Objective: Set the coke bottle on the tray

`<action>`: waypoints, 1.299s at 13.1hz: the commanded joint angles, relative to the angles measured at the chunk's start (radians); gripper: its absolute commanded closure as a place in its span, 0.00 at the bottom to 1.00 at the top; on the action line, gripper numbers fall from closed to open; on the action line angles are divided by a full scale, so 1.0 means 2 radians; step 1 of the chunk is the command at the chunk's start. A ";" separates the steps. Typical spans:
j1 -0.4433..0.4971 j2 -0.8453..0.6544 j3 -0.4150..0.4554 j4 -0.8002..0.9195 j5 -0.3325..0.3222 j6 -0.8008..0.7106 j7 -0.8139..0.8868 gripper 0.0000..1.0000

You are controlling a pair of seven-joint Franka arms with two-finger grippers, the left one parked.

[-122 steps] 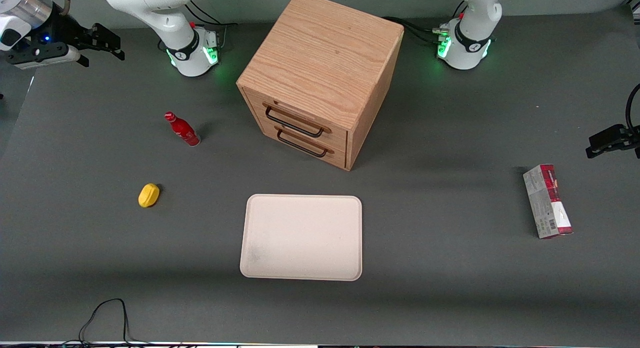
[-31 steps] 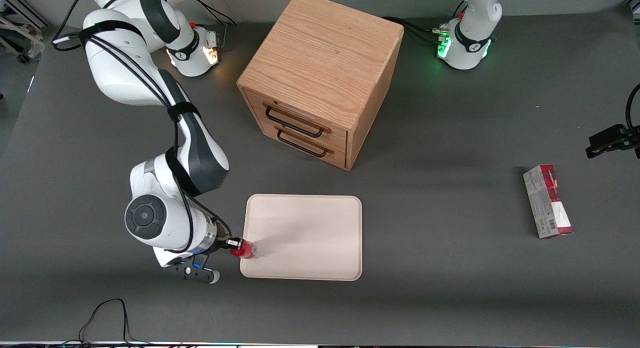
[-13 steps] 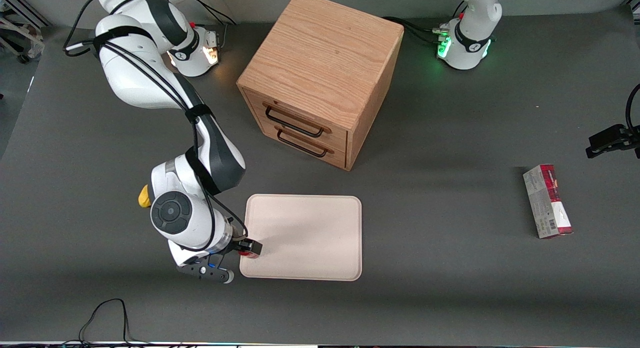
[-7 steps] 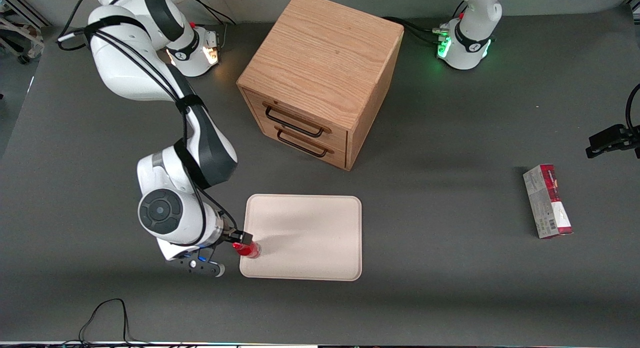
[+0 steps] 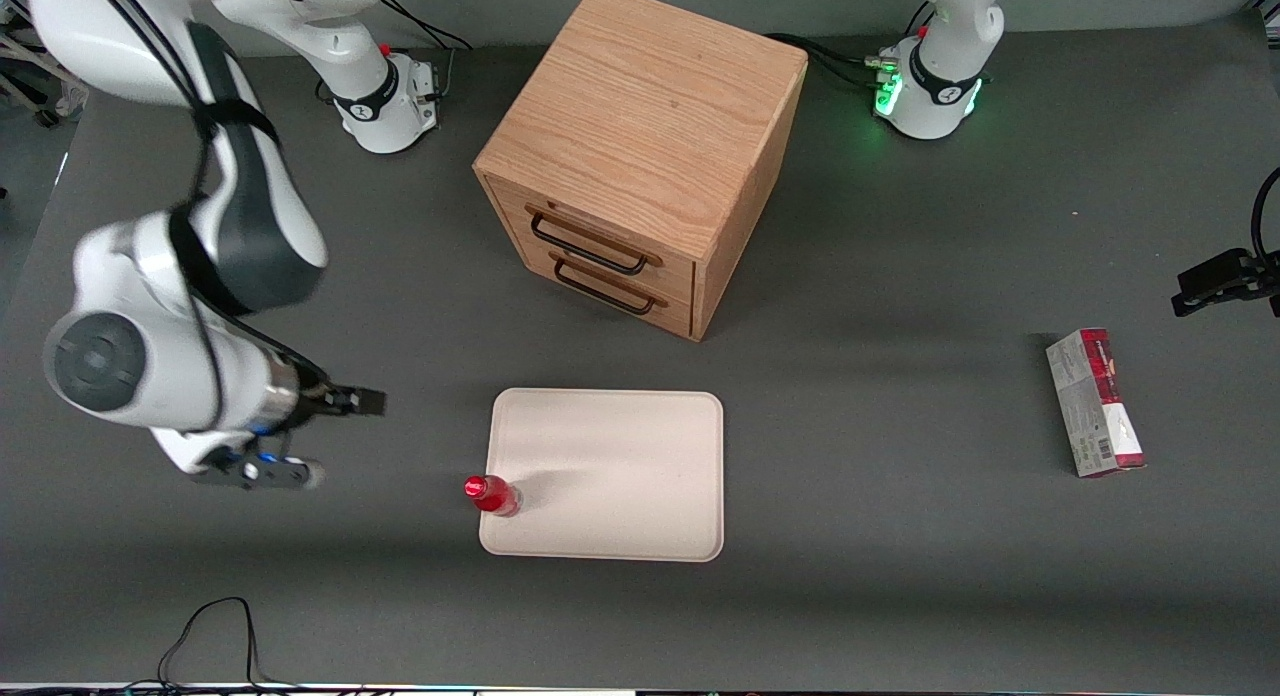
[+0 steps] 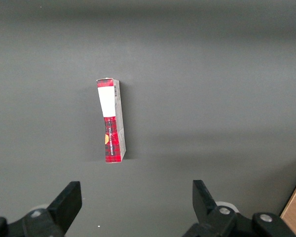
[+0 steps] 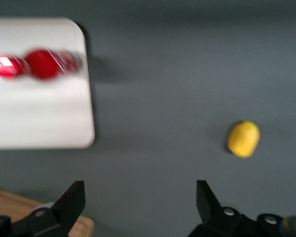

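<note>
I see the coke bottle [image 5: 492, 495] standing upright on the tray [image 5: 620, 476], at its corner toward the working arm's end of the bench [image 5: 900, 576]. My gripper [image 5: 372, 403] hangs mid-left in the front view, well apart from the coke bottle, fingers spread, gripping nothing.

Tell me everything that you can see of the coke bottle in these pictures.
The coke bottle is small, slim and all red, with a red cap, a narrow neck and a glossy surface. It stands upright on the cream tray, close to the tray's rim on the side toward the working arm, near the corner closer to the front camera. Only the tray touches it. The gripper is apart from it, open, above the bare table toward the working arm's end. The right wrist view shows the bottle from above.
</note>
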 commanded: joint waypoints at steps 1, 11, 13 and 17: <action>-0.013 -0.158 -0.035 -0.197 0.023 0.053 -0.076 0.00; 0.061 -0.251 -0.154 -0.174 0.035 -0.045 -0.143 0.00; 0.053 -0.248 -0.148 -0.163 0.036 -0.047 -0.143 0.00; 0.031 -0.248 -0.119 -0.160 0.037 -0.066 -0.142 0.00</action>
